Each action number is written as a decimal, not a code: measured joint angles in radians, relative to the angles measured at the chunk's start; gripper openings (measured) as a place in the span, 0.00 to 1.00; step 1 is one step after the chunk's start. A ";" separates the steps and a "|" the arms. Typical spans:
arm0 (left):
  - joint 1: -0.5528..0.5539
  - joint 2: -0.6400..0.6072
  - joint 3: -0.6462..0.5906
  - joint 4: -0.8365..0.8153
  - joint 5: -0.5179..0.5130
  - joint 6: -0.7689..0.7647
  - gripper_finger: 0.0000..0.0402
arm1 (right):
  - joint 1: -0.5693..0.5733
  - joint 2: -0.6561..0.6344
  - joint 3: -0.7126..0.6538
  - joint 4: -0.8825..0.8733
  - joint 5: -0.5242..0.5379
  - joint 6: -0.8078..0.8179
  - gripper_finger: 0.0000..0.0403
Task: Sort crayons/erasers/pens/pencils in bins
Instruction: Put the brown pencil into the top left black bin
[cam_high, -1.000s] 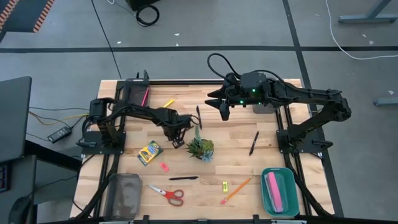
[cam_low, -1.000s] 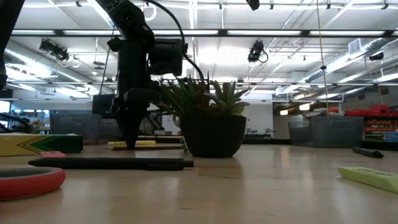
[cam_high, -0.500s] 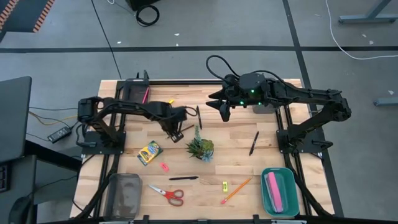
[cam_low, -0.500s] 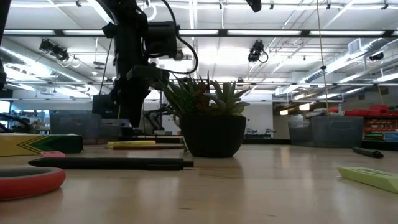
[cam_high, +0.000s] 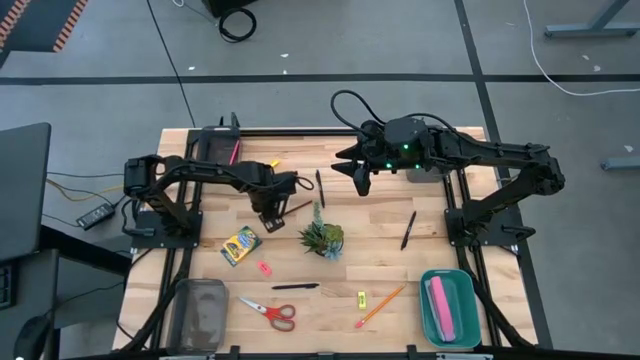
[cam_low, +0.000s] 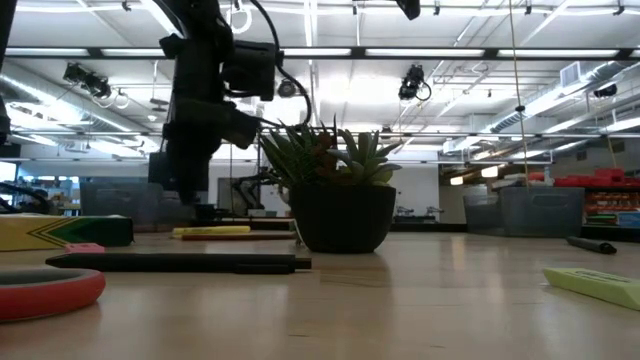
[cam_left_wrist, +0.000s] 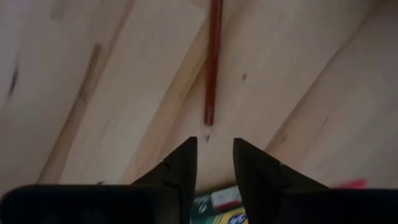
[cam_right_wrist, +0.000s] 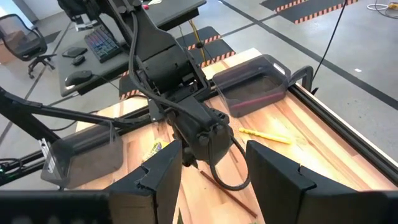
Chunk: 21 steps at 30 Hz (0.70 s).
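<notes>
My left gripper (cam_high: 271, 207) hangs open and empty above the table, left of the spiky plant (cam_high: 322, 238). A brown pencil (cam_left_wrist: 212, 62) lies on the wood just ahead of its fingertips (cam_left_wrist: 189, 155), and it also shows in the high view (cam_high: 296, 208). The yellow-and-green crayon box (cam_high: 241, 245) lies flat nearer the front. My right gripper (cam_high: 359, 178) waits open and empty at the far middle. Black pens (cam_high: 320, 187) (cam_high: 408, 229) (cam_high: 295, 287), a yellow pencil (cam_high: 270, 166), an orange pencil (cam_high: 380, 306), a pink eraser (cam_high: 264, 268) and a yellow eraser (cam_high: 361, 298) lie loose on the table.
A dark grey bin (cam_high: 213, 150) with a pink pencil stands far left. A translucent grey bin (cam_high: 200, 312) stands near left. A teal bin (cam_high: 448, 307) with a pink block stands near right. Another grey bin (cam_high: 425, 172) sits under my right arm. Red-handled scissors (cam_high: 272, 313) lie at the front.
My left gripper has risen from the tabletop beside the plant. It now hangs clear above the wood.
</notes>
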 joint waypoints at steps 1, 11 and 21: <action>0.000 0.000 -0.004 -0.013 0.000 0.002 0.31 | 0.000 0.000 0.000 0.000 0.000 0.001 0.46; -0.008 0.000 -0.088 0.048 0.027 -0.001 0.39 | 0.000 0.000 0.000 -0.003 0.000 0.004 0.46; -0.035 0.012 -0.116 0.155 0.013 -0.024 0.36 | 0.000 0.000 0.000 -0.005 0.000 0.004 0.46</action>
